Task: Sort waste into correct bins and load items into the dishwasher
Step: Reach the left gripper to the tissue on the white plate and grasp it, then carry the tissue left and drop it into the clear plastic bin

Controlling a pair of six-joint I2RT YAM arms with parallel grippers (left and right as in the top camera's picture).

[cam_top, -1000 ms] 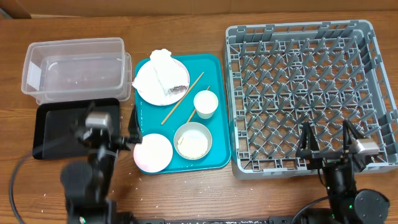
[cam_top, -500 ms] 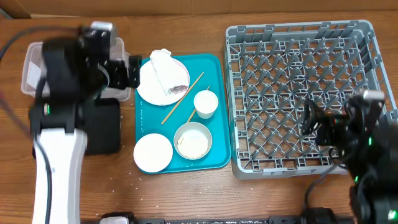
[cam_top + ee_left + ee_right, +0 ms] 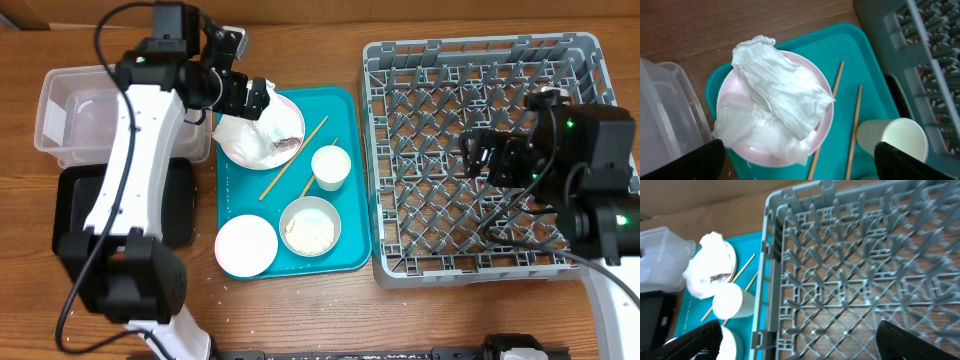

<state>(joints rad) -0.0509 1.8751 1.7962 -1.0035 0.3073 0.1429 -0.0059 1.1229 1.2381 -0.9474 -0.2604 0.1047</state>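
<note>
A crumpled white napkin [image 3: 258,118] lies on a pale pink plate [image 3: 285,125] at the back of the teal serving tray [image 3: 355,215]; it also shows in the left wrist view [image 3: 780,92]. My left gripper [image 3: 246,97] hangs open and empty high above the napkin and plate [image 3: 800,165]. Two chopsticks [image 3: 293,158], a white cup [image 3: 330,165], a bowl with rice grains [image 3: 310,226] and a small white plate [image 3: 246,244] lie on the tray. My right gripper [image 3: 495,155] is open and empty above the grey dish rack [image 3: 560,60], whose lattice [image 3: 855,270] fills the right wrist view.
The clear tub [image 3: 115,105] stands at the back left, with the black tray [image 3: 80,205] in front of it. Small crumbs lie on the wooden table near the teal tray's front left corner. Cardboard runs along the back edge.
My left arm swung from the table front by the black tray up to the napkin plate. My right arm moved a little further back over the rack.
</note>
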